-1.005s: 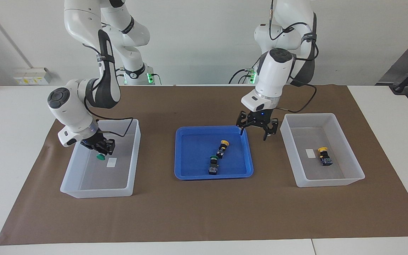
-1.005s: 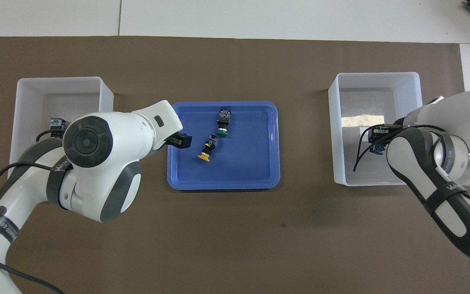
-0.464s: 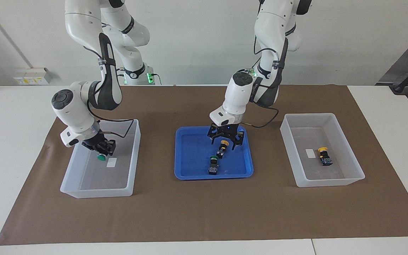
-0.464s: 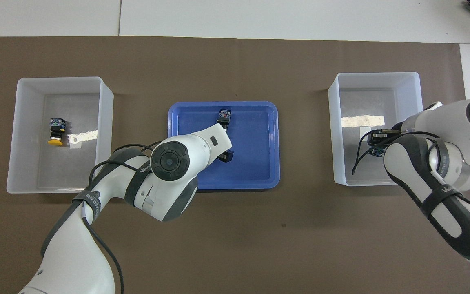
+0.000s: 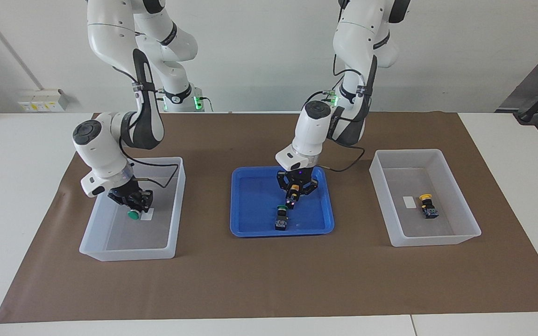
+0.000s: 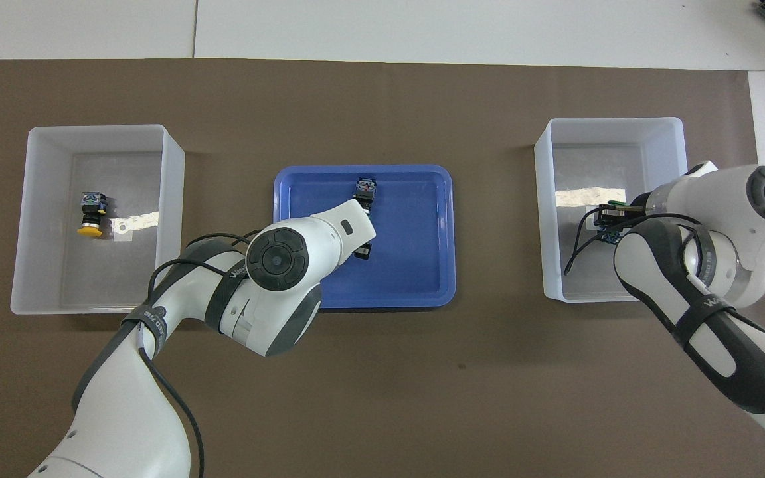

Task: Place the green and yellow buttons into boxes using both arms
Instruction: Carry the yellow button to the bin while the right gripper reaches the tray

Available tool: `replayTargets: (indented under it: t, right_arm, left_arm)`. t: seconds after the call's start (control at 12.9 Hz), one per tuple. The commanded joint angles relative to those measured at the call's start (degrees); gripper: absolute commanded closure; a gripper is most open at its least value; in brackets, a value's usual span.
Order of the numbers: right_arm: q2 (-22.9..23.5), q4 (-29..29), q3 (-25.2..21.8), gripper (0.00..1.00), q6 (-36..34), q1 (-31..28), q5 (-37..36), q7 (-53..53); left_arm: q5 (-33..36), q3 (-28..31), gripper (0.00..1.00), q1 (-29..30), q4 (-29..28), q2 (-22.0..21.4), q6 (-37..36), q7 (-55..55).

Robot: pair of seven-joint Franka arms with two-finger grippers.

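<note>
My right gripper [image 5: 134, 205] is shut on a green button [image 5: 133, 214] and holds it low inside the box [image 5: 129, 253] at the right arm's end; in the overhead view this gripper [image 6: 611, 222] is partly hidden by the arm. My left gripper [image 5: 295, 196] is down in the blue tray [image 5: 255, 231], shut on a yellow button [image 5: 293, 189] that lies in the tray. A second green button [image 5: 281, 218] lies in the tray beside it, farther from the robots. A second yellow button [image 5: 428, 205] lies in the box [image 5: 437, 241] at the left arm's end.
A brown mat [image 5: 269, 280] covers the table under both boxes and the tray. In the overhead view the left arm's wrist covers the tray's [image 6: 445, 232] nearer corner and most of the left gripper [image 6: 362, 251].
My left gripper has moved from the tray's edge to the yellow button, come down and closed on it. My right gripper has sunk lower into its box with the green button.
</note>
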Motion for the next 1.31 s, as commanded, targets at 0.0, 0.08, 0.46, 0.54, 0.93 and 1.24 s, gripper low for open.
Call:
replayTargets:
  t: [0.0,0.08,0.46,0.54,0.93,1.24]
  right_arm:
    - [-2.4,2.8,0.6,0.00,-4.2,-0.3,1.5,-0.6]
    - [-3.9,5.3,0.6,0.00,-10.0,-0.3,1.5,-0.3]
    - [-11.4,11.7,1.9,0.00,-22.8,3.2,1.5,14.2]
    - [-10.7,14.0,2.4,0.00,-23.7,5.3,1.6,16.7]
    - [-4.0,17.0,2.5,0.00,-13.0,20.7,6.2,32.3]
    - [3.9,21.1,2.4,0.00,-7.0,29.3,4.4,37.9]
  left_arm:
    - [0.6,0.5,0.90,2.0,0.2,-2.6,-1.9,-0.7]
    - [0.6,0.5,0.96,2.8,0.2,-4.9,-5.0,-0.7]
    - [0.6,0.6,1.00,10.3,1.0,-13.1,-15.7,-0.9]
    - [0.6,0.7,1.00,11.9,1.2,-13.1,-15.8,-0.9]
    - [0.7,0.8,1.00,23.8,3.5,-13.0,-15.8,0.4]
    - [0.6,0.6,1.00,32.2,2.8,-12.6,-11.2,10.5]
